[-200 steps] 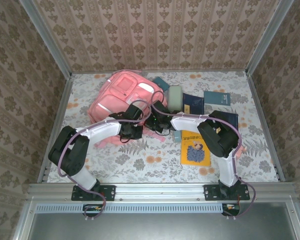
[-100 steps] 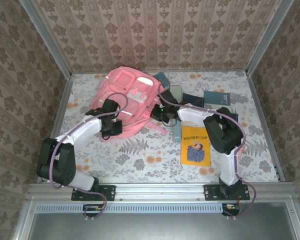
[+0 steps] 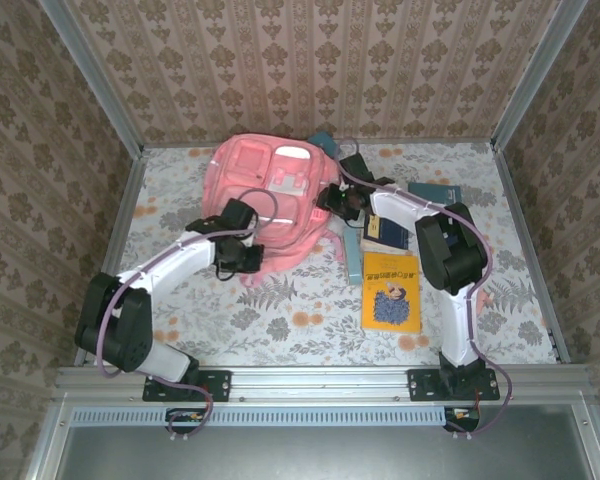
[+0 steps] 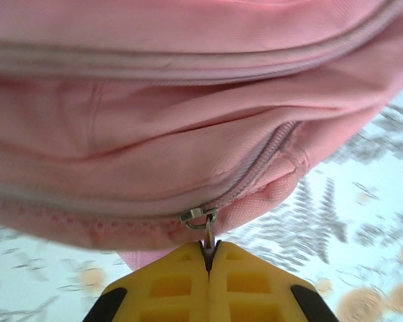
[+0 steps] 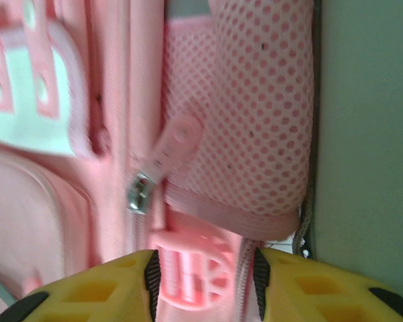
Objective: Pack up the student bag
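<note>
The student bag [image 3: 270, 190] is a big pink backpack lying flat at the back middle of the table. My left gripper [image 3: 242, 262] is at its near edge. In the left wrist view the yellow fingers [image 4: 209, 249] are shut on the metal zipper pull [image 4: 200, 216] of a pink zip at the bag's corner. My right gripper [image 3: 332, 197] is at the bag's right side. In the right wrist view its jaws [image 5: 203, 268] stand apart, with a pink plastic buckle [image 5: 188, 268] between them, below a mesh side pocket [image 5: 255, 114] and a second zipper slider [image 5: 141, 191].
A yellow book [image 3: 391, 292] lies right of centre. Dark blue books [image 3: 385, 228] and a teal one [image 3: 435, 192] lie behind it, partly under my right arm. Another teal thing [image 3: 322, 143] peeks out behind the bag. Patterned walls close in the table.
The bag has shifted a little to the right. The left gripper swung left, then came back along the bag's near edge, still shut. The right gripper moved back to the bag's right side and opened.
</note>
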